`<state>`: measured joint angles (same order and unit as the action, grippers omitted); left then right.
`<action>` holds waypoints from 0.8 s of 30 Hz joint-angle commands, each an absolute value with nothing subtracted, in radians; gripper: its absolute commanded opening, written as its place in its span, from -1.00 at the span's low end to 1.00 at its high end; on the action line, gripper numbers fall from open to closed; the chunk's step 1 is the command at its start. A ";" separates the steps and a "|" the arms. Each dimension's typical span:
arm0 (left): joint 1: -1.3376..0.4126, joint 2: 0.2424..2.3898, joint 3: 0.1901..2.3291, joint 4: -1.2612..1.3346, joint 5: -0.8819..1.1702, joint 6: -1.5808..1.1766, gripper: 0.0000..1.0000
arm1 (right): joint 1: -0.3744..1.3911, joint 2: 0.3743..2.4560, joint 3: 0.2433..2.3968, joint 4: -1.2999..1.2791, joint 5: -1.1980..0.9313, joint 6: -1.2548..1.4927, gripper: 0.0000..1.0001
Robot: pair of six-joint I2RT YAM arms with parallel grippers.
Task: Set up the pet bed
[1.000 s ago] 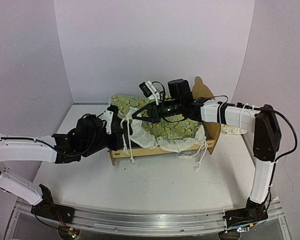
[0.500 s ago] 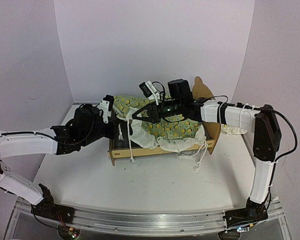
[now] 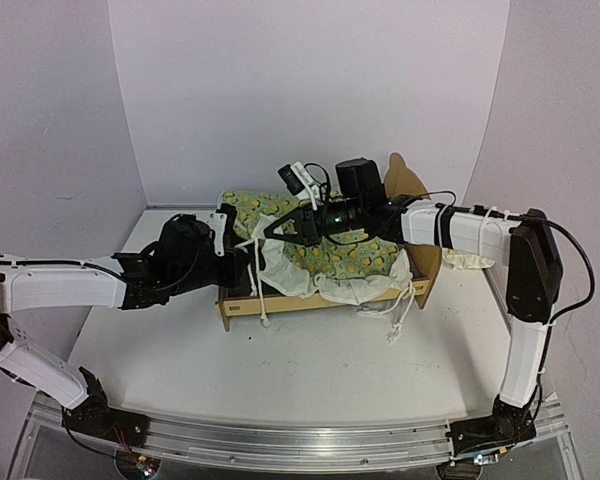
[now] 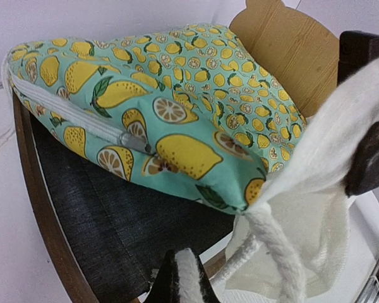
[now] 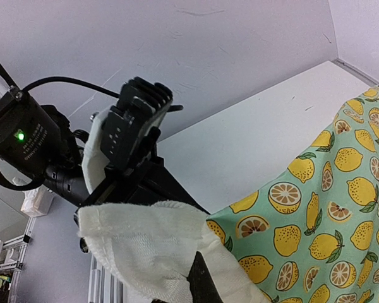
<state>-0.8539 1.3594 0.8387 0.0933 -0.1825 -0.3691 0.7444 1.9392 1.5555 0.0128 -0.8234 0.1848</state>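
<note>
Plainly, found the left pincer (image 4: 183,281) pressed together on a white strand of trim from the lemon-print blanket (image 4: 177,107), low at six o'clock in its own wrist view; saw a thick white cord (image 4: 275,252) hanging beside it from the blanket's corner, where the print met a pale towelling underside (image 4: 322,189) toward three o'clock; noted a zip (image 4: 110,132) along the printed edge at nine o'clock; made out beneath it the dark mattress pad (image 4: 107,221) lying flat inside a curved wooden rail (image 4: 41,214), and the headboard (image 4: 290,47) standing up at one o'clock behind the blanket. Found the right pincer (image 3: 268,232) likewise clamped together, pinching a fold of that towelling underside; saw lemon print spreading off toward four o'clock in its wrist view, and the left pincer's black fingers (image 5: 142,101) at ten o'clock with white cloth against them. From above, placed the pet bed (image 3: 280,304) in the middle of the table (image 3: 310,380), lying lengthwise from nine to three o'clock, headboard at the three o'clock end; put the left pincer at the nine o'clock foot end, just over the rail, and the right pincer above the bed toward eleven o'clock; saw the blanket heaped and rumpled over the bed, underside turned up along the six o'clock rail, cords dangling over that rail onto the table.
</note>
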 commanded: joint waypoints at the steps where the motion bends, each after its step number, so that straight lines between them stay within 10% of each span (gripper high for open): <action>1: -0.850 1.372 0.880 0.056 -0.135 -0.441 -1.00 | 0.741 1.886 1.572 0.057 -0.843 0.193 -1.00; 24: -0.847 1.528 0.928 -0.102 -0.067 -0.377 -1.00 | 0.741 1.887 1.555 0.061 -0.851 0.196 -1.00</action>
